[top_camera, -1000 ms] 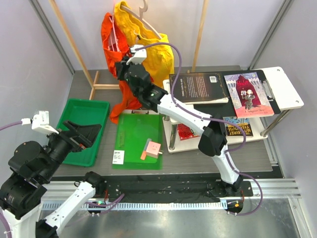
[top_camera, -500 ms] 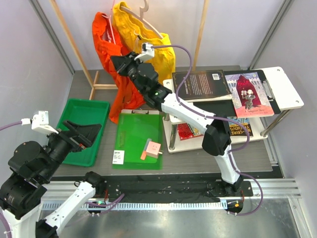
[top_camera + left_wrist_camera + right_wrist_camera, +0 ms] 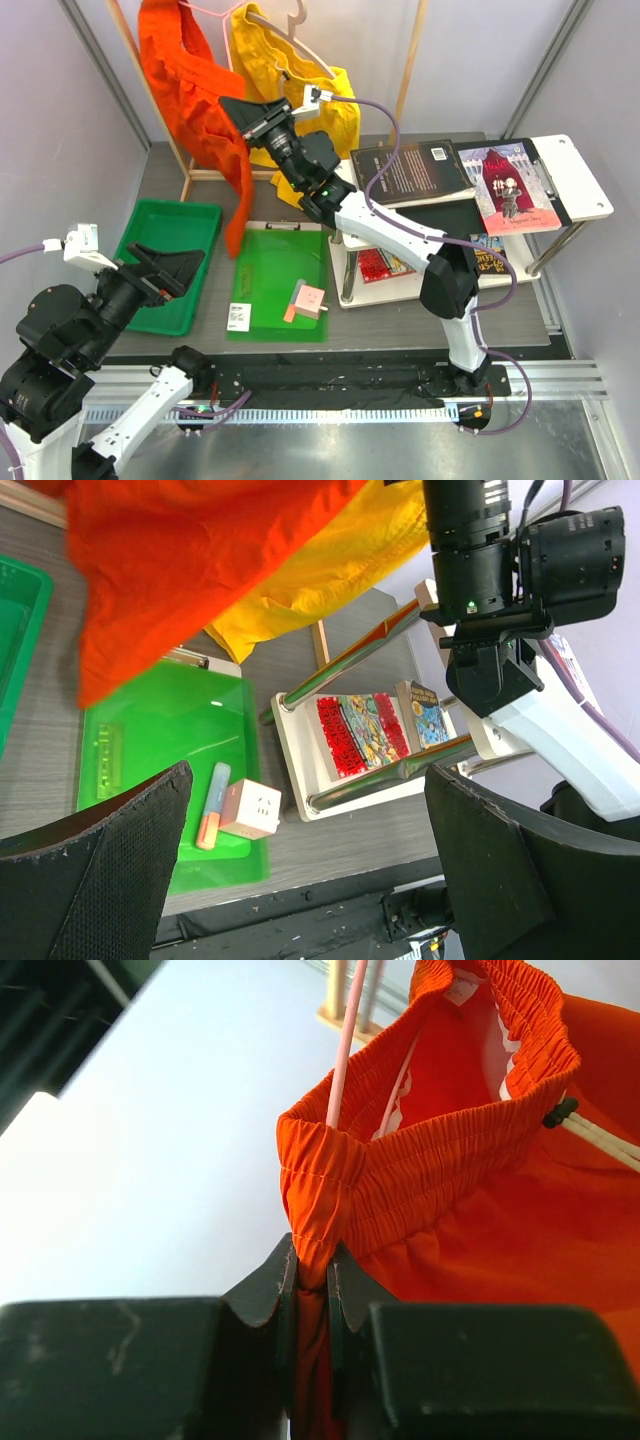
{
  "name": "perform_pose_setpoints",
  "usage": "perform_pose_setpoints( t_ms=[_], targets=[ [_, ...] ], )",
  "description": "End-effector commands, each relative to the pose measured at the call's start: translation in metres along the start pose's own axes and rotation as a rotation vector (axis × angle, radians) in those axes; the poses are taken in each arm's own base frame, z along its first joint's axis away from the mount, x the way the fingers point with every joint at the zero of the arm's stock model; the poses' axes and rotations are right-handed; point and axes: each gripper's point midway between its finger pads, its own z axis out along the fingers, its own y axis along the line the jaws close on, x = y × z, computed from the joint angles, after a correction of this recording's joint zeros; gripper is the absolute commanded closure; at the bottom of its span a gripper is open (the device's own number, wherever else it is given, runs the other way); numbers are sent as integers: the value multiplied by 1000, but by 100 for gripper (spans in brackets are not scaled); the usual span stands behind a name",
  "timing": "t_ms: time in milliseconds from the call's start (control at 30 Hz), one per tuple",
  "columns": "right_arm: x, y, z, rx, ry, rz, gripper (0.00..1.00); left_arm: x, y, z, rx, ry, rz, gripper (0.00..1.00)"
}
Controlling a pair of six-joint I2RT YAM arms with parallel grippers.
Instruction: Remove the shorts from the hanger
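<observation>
Where my right hand (image 3: 312, 1265) grips: it is closed tight on the elastic waistband of the orange-red shorts (image 3: 195, 90), with the cloth pinched between both fingers.
Orange-red shorts: they hang behind the green clipboard (image 3: 278, 283) and to its left, and one leg reaches down close to the clipboard's far left corner.
Pink hanger (image 3: 345, 1055): its thin arm goes into the waistband just beside my right fingers, so the shorts are not off it yet.
Yellow shorts (image 3: 258, 45): they hang on a second hanger (image 3: 290, 40), behind the clipboard, partly hidden by my right arm.
Left hand (image 3: 308, 780): it is spread wide open and holds nothing, to the left of the clipboard, over the green tray (image 3: 175, 220).
Table (image 3: 190, 340): the clipboard lies flat on it and carries a small pink-and-white block (image 3: 310, 298).
</observation>
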Motion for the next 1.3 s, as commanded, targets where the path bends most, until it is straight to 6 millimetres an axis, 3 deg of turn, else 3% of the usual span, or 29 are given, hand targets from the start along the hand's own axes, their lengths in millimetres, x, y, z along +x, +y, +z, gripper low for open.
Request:
perform_pose_setpoints(
  t_ms=[0,100,333,500,667,833,900,1100,1267],
  targets=[
    [-32,65,-10,-273,-74,172,99,-8,-10,-5,42,-25,-2,3],
    [-27,64,-14,-270,-46,190,99,-9,-10,-6,44,-29,-1,3],
    [-10,40,-37,-198,5,165,99,-13,-12,-8,45,-38,4,3],
    [-5,37,-46,-185,48,159,99,-14,-12,-2,34,-28,19,3],
    [9,36,-54,-153,115,56,99,-19,-16,10,1,-3,44,3],
    [19,24,-64,-102,185,-82,99,-16,-18,32,-42,64,82,4],
    [20,32,-71,-129,221,-112,99,-21,-25,38,-27,58,83,4],
    [23,28,-92,-122,285,-284,99,-47,-42,47,-14,-6,68,3],
    [16,19,-99,-80,312,-428,99,-74,-69,68,18,-40,84,5]
  ],
)
